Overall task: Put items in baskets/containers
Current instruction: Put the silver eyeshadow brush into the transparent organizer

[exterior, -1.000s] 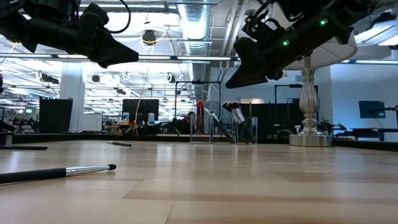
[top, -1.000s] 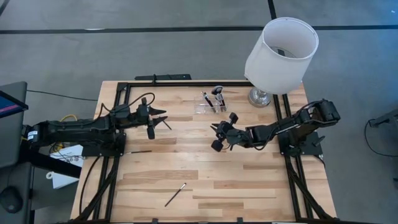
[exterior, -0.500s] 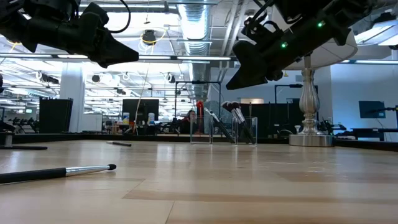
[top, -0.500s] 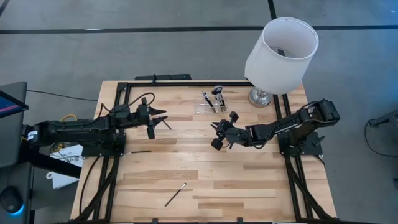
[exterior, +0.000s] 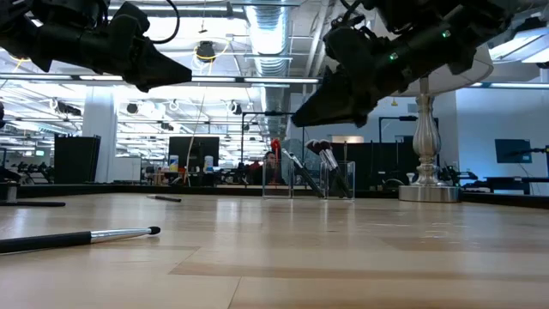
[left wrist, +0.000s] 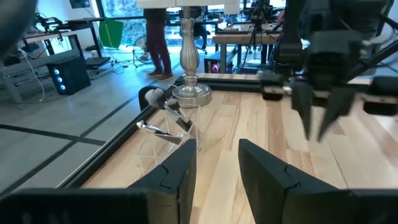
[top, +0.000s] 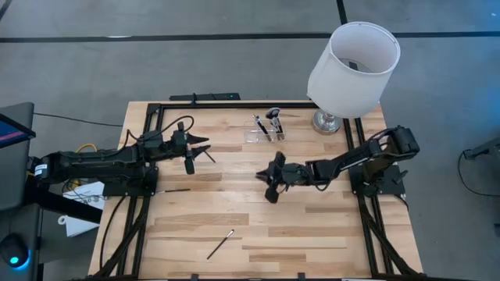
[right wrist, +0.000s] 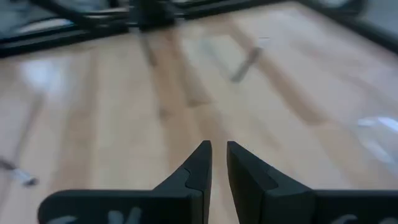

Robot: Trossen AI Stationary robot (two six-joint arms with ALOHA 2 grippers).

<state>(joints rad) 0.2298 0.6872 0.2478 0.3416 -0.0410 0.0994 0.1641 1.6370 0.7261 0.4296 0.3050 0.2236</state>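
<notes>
A clear organizer (top: pixel 266 129) stands at the table's far middle with several dark brushes leaning inside it (left wrist: pixel 163 122). A dark-handled brush (top: pixel 220 244) lies flat near the front edge. A thin black brush (top: pixel 173 190) lies flat at the left, by the left arm. My left gripper (top: pixel 206 151) hangs left of the organizer, level and open, with nothing between its fingers (left wrist: pixel 217 167). My right gripper (top: pixel 268 184) hangs over the table's middle, nearer than the organizer, tipped down. Its fingers (right wrist: pixel 217 163) stand a narrow gap apart with nothing between them.
A big white lampshade (top: pixel 353 59) on a silver base (top: pixel 326 121) stands at the far right, close to the organizer. A black frame rail (top: pixel 234 104) runs along the table's edges. Bare wood lies between the two arms and toward the front.
My right gripper has swung toward the table's near left and tipped its fingers further down. Its narrow gap looks unchanged. The brushes and organizer have not moved.
</notes>
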